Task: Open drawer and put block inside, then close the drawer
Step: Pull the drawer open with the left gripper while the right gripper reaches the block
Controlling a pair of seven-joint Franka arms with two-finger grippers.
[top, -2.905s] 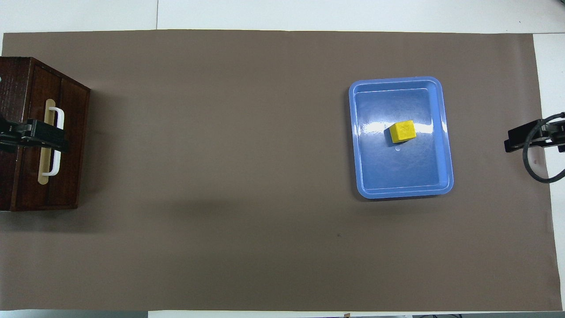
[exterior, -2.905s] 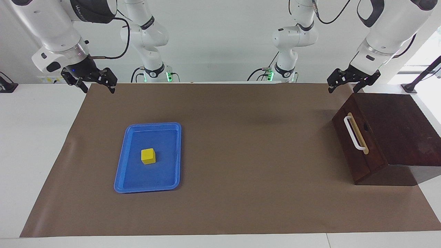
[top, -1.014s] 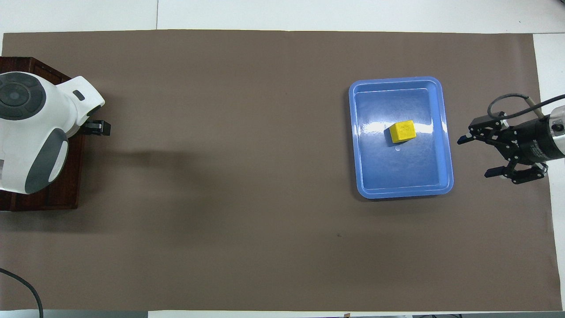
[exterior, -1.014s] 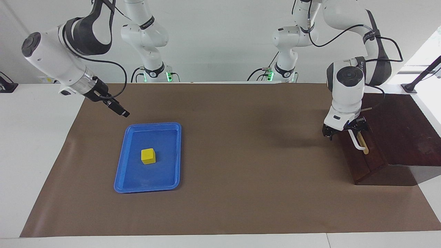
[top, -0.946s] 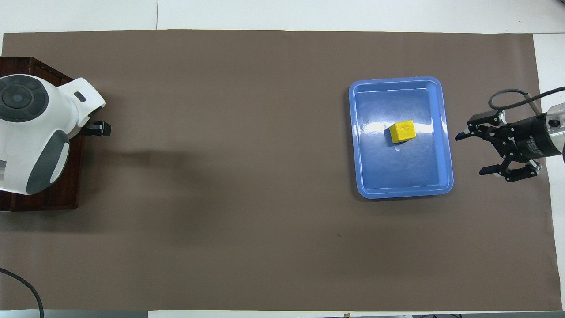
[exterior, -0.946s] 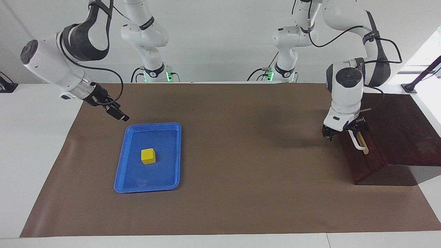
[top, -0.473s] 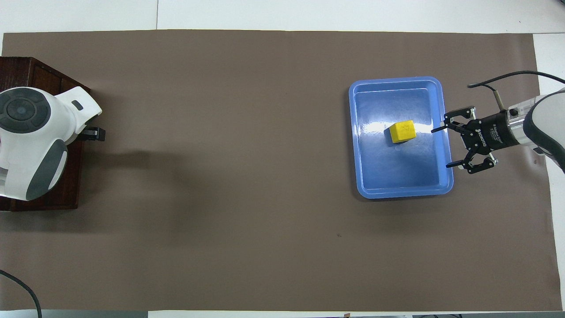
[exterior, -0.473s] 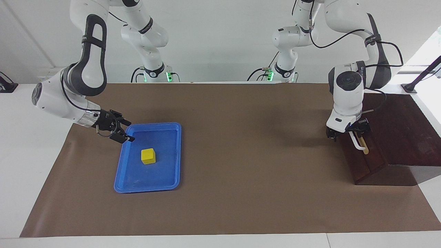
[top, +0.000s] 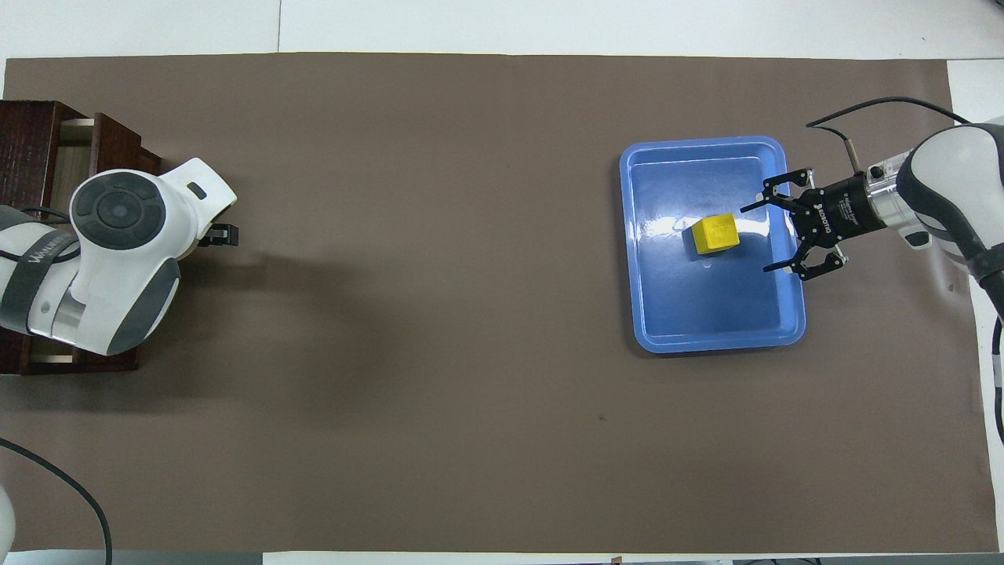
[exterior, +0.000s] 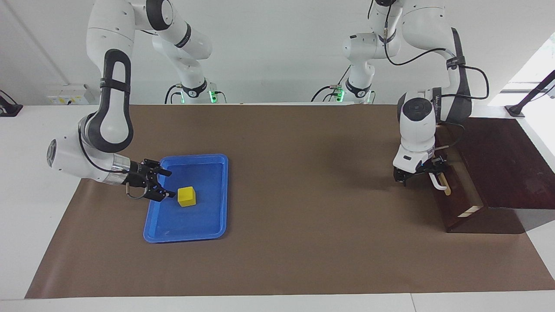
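The dark wooden box (exterior: 498, 160) stands at the left arm's end of the table. Its drawer (exterior: 457, 201) is pulled out a little, and a pale strip of its side shows. My left gripper (exterior: 419, 174) is open at the white handle (exterior: 439, 185). In the overhead view the left arm hides the handle, and the drawer (top: 118, 145) shows pale wood beside it. The yellow block (exterior: 187, 196) lies in the blue tray (exterior: 186, 237). My right gripper (exterior: 171, 184) is open, low over the tray, beside the block and apart from it. It also shows in the overhead view (top: 755, 238) next to the block (top: 715, 234).
The blue tray (top: 718, 343) lies on the brown mat (top: 439, 314) toward the right arm's end. White table edges border the mat. A cable (top: 851, 145) loops off the right wrist.
The left gripper has come down onto the handle and drawn the drawer out a little. The right gripper has swung down from the table's edge, over the tray rim, up to the block.
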